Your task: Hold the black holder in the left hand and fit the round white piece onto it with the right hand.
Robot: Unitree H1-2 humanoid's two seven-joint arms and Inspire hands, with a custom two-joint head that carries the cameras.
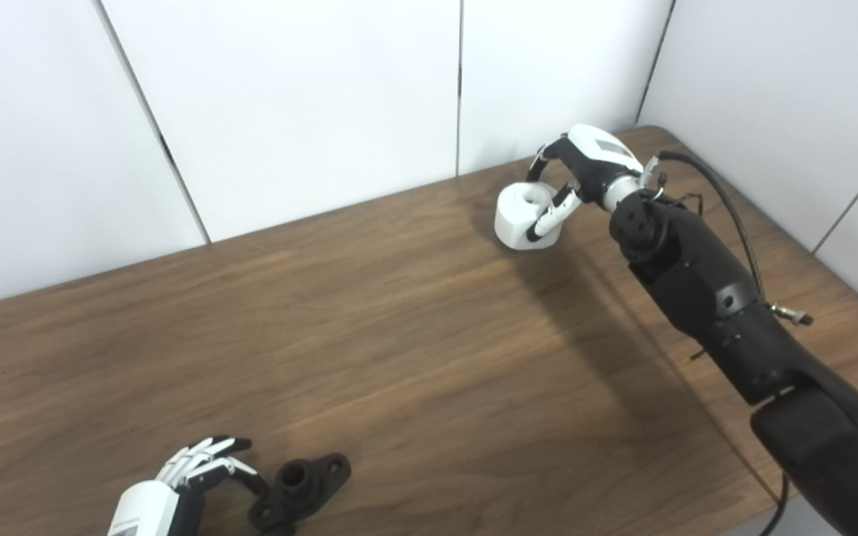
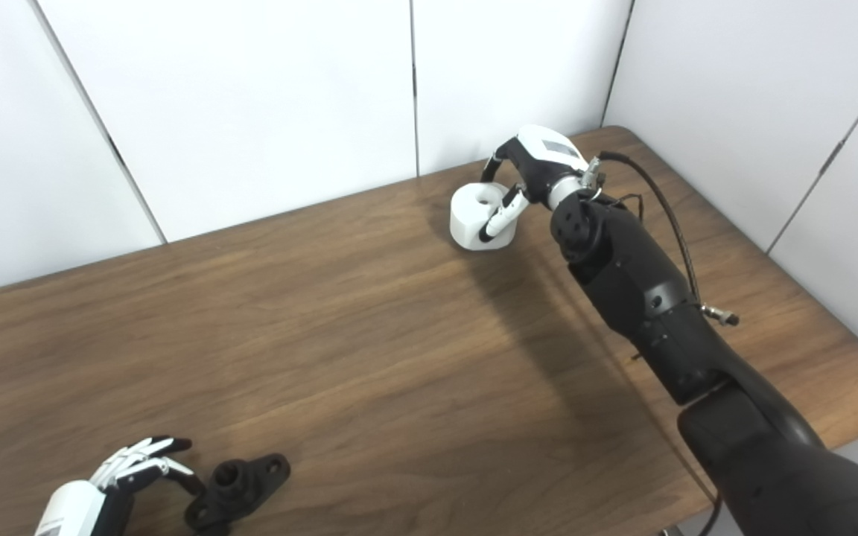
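Near the far right corner of the wooden table, the right hand curls its fingers around the round white piece, which rests on the tabletop (thumb against its near side). At the near edge toward the left, the black holder lies flat; the left hand, fingers spread, grips its left end between finger and thumb. No writing is legible anywhere.

We're looking at a bare lab test station — a wooden table is sitting against plain white wall panels, a cable trailing at the far right.
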